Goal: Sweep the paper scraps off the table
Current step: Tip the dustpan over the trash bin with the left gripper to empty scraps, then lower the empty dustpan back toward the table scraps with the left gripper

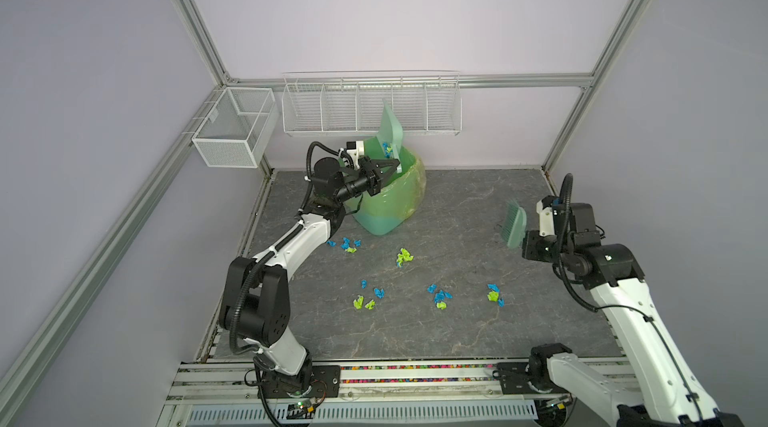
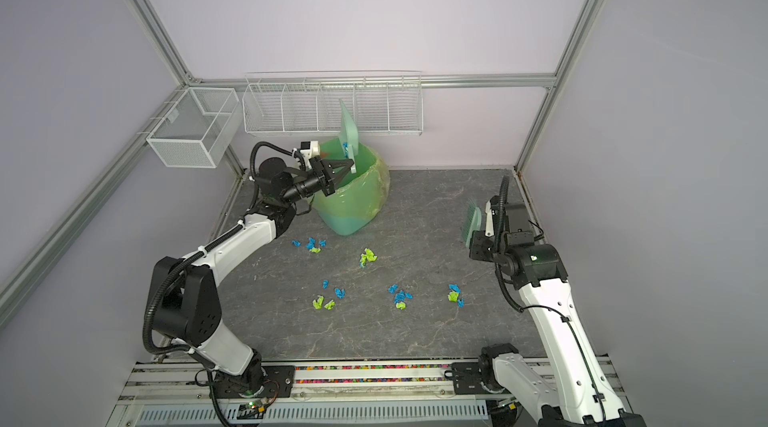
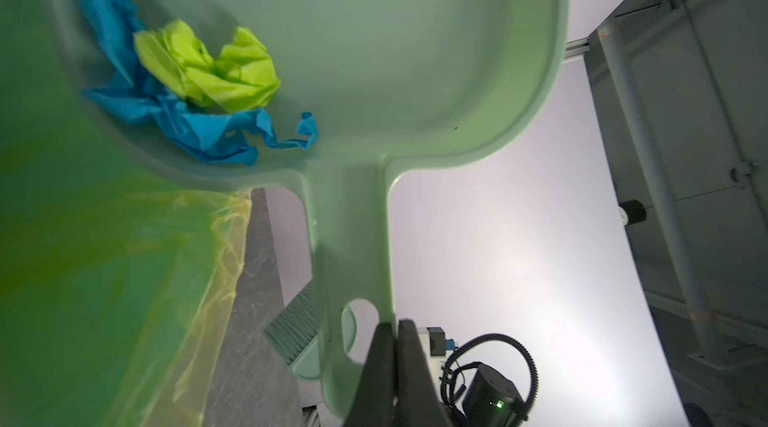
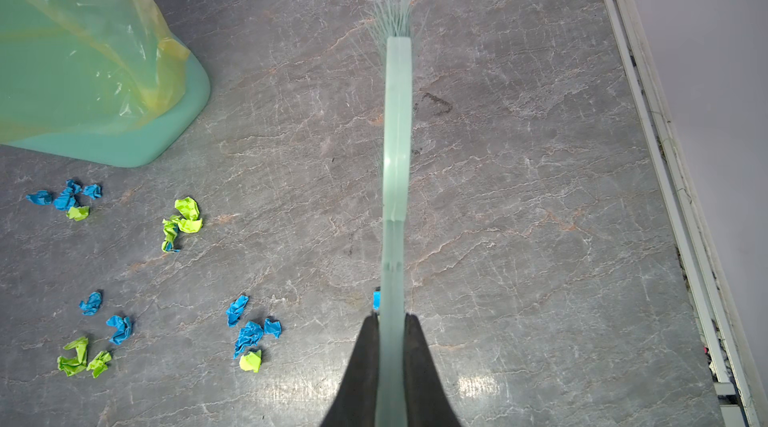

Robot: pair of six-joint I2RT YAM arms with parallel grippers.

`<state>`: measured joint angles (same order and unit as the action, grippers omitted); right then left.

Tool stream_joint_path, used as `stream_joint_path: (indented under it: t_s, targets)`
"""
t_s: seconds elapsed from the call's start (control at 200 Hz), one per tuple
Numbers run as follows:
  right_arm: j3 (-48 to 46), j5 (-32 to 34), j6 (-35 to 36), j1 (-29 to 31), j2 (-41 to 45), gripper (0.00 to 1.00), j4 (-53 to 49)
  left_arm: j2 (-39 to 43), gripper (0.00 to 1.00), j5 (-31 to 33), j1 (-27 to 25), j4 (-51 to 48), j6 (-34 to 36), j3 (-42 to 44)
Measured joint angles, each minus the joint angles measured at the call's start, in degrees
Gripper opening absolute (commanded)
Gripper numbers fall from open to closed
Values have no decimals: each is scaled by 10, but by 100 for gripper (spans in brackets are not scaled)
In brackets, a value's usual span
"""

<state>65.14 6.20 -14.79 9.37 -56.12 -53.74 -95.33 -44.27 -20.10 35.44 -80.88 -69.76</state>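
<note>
My left gripper [image 3: 394, 323] pinches the dustpan [image 3: 395, 51] handle tight. The pan stands tipped up over the bin [image 1: 390, 204], a few paper scraps [image 3: 199, 72] in its corner. My right gripper [image 4: 392, 315] squeezes the brush [image 4: 397, 134], bristles pointing away. It half hides one blue bit, maybe a scrap. More lie in little heaps on the table [image 1: 478, 342].

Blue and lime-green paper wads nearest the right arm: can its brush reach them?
Probably yes: the right gripper, shut on the pale green hand brush, hangs over the dark grey table; nothing stands between brush and those paper wads.
</note>
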Motion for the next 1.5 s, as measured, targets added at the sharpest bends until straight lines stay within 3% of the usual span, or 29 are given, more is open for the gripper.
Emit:
stream_joint_path:
  t_s: [0.585,1.09,1.5]
  targets:
    - [16,0,3,0,-10,7,-2,-63,0,8,14,317,-211,64]
    - [25,-2,4,0,-10,7,-9,-59,0,23,24,303,-204,81]
    - [25,-3,4,0,-7,7,-9,19,0,-9,20,152,-85,74]
